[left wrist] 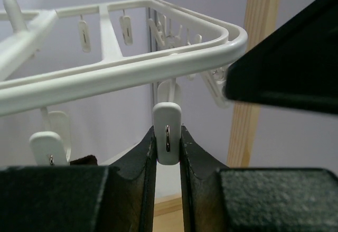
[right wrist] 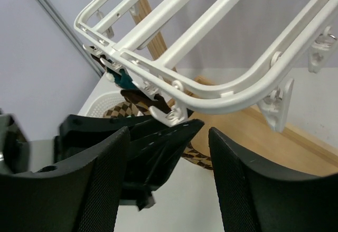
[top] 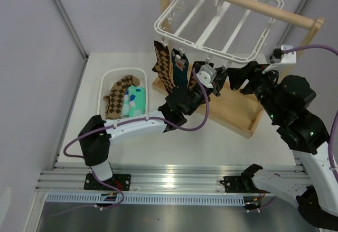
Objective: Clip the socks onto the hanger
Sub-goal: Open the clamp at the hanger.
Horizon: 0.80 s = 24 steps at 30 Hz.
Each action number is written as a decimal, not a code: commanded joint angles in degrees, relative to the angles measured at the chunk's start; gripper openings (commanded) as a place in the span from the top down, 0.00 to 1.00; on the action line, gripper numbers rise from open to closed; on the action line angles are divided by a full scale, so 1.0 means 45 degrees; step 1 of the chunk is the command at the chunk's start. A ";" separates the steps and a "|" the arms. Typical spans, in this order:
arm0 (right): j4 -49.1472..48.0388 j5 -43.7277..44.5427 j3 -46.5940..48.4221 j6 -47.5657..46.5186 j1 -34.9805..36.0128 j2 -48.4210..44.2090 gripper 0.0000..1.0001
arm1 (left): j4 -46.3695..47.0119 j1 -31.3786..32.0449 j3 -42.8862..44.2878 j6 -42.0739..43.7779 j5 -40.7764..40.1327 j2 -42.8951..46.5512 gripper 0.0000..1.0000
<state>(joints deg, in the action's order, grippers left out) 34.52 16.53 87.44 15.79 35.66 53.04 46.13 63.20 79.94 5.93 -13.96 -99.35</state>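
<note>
The white grid hanger hangs from a wooden rod. An argyle sock and a dark teal sock hang clipped at its front left. A third brown argyle sock hangs beside them, partly hidden behind my left gripper. My left gripper is raised under the front rim and shut on a dangling white clip, squeezing it. My right gripper is open and empty, just right of it below the rim. More argyle and mint socks lie in the basket.
The white oval mesh basket sits on the table at the left. The light wooden stand has a rod across the top and a tray base beneath the hanger. Other free clips dangle along the rim.
</note>
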 commanded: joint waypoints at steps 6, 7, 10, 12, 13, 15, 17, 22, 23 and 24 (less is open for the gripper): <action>-0.0972 -0.1114 -0.0017 -0.0072 -0.0502 0.0636 0.36 | -0.0914 0.0038 -0.0245 -0.0401 0.1675 0.1492 0.87; -0.1205 -0.1444 -0.0036 -0.0033 -0.0541 0.0655 0.37 | -0.1089 0.0057 -0.0226 -0.0401 0.1714 0.1550 0.87; -0.1441 -0.1798 0.0119 -0.0033 -0.0542 0.0851 0.37 | -0.1363 0.0057 -0.0167 -0.0323 0.1812 0.1629 0.87; -0.1635 -0.2247 0.0159 -0.0013 -0.0561 0.0929 0.37 | -0.1734 0.0057 -0.0089 -0.0303 0.1909 0.1629 0.87; -0.1714 -0.2403 0.0140 -0.0013 -0.0561 0.0929 0.37 | -0.1871 0.0057 0.0066 -0.0284 0.1929 0.1609 0.87; -0.1889 -0.2561 0.0101 0.0026 -0.0561 0.0890 0.37 | -0.2067 0.0038 0.0126 -0.0322 0.1968 0.1570 0.87; -0.1871 -0.2484 0.0139 -0.0032 -0.0561 0.0948 0.38 | -0.2048 0.0057 0.0048 -0.0361 0.1988 0.1629 0.88; -0.1870 -0.2171 0.0159 -0.0091 -0.0581 0.1105 0.40 | -0.2165 0.0057 0.0028 -0.0479 0.2124 0.1765 0.88; -0.1852 -0.2151 0.0159 -0.0091 -0.0581 0.1124 0.41 | -0.2165 0.0038 0.0028 -0.0498 0.2125 0.1765 0.88; -0.1871 -0.2132 0.0159 -0.0091 -0.0581 0.1144 0.41 | -0.2146 0.0057 -0.0011 -0.0537 0.2163 0.1804 0.88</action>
<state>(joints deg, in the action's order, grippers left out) 30.11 7.88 87.00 15.81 33.12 57.65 37.15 62.92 79.31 4.99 -7.77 -93.80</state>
